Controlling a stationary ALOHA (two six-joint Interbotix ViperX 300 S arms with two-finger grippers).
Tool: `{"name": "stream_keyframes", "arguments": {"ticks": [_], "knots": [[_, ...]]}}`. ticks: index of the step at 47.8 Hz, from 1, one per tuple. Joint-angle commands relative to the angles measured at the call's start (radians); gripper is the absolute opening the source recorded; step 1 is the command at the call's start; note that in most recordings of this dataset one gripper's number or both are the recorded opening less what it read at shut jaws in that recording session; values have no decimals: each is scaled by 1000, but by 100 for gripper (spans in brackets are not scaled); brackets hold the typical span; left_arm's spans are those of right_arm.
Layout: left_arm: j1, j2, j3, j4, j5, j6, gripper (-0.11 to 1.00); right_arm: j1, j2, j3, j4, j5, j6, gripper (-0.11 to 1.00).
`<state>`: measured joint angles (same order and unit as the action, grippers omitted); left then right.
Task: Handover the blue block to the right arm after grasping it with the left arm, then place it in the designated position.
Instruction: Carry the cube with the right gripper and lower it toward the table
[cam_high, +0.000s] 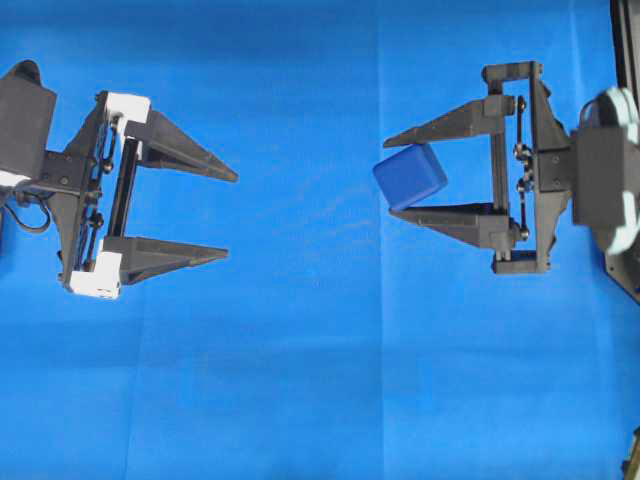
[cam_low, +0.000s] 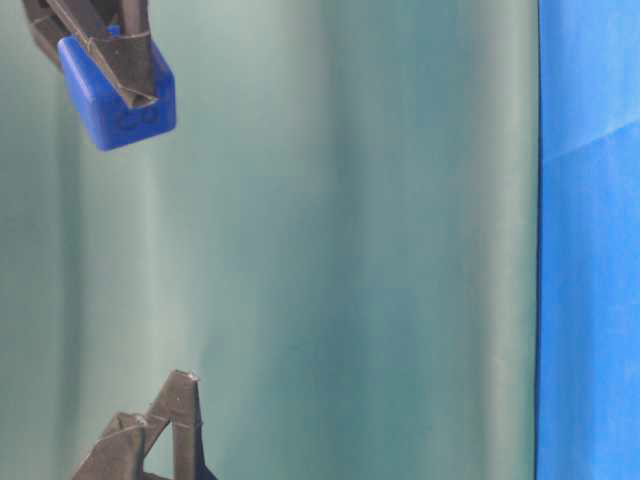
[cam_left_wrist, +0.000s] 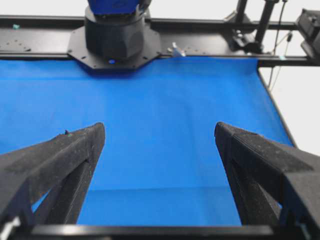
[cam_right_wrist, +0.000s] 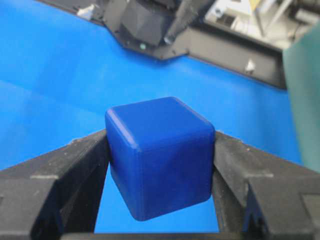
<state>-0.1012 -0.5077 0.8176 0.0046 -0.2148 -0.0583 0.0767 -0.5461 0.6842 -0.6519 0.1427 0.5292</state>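
The blue block (cam_high: 410, 176) is a small dark-blue cube with rounded edges, pinched at the tips of my right gripper (cam_high: 390, 173), which is shut on it. In the right wrist view the blue block (cam_right_wrist: 159, 155) fills the gap between both black fingers, tilted, above the cloth. The table-level view shows the block (cam_low: 115, 98) clamped at upper left. My left gripper (cam_high: 226, 215), with white pieces at its finger bases, stands open and empty on the left, well apart from the block. Nothing lies between the left gripper (cam_left_wrist: 160, 131) fingers in the left wrist view.
Blue cloth (cam_high: 300, 380) covers the table. A black arm base (cam_left_wrist: 116, 35) and black rail stand at the cloth's far edge. A green backdrop (cam_low: 350, 250) fills the table-level view. The right arm's base (cam_high: 625, 60) sits at the right edge.
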Motion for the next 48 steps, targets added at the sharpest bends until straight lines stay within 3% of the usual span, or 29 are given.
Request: {"name": "stream_keyframes", "arguments": {"ticks": [1,48], "knots": [[-5,-11,-20,3,-5,2,93,0,-11,-11,2,25,26,44],[-6,-12,-20,3,-5,0,93,2,-11,-14,2,38,32,44]]}}
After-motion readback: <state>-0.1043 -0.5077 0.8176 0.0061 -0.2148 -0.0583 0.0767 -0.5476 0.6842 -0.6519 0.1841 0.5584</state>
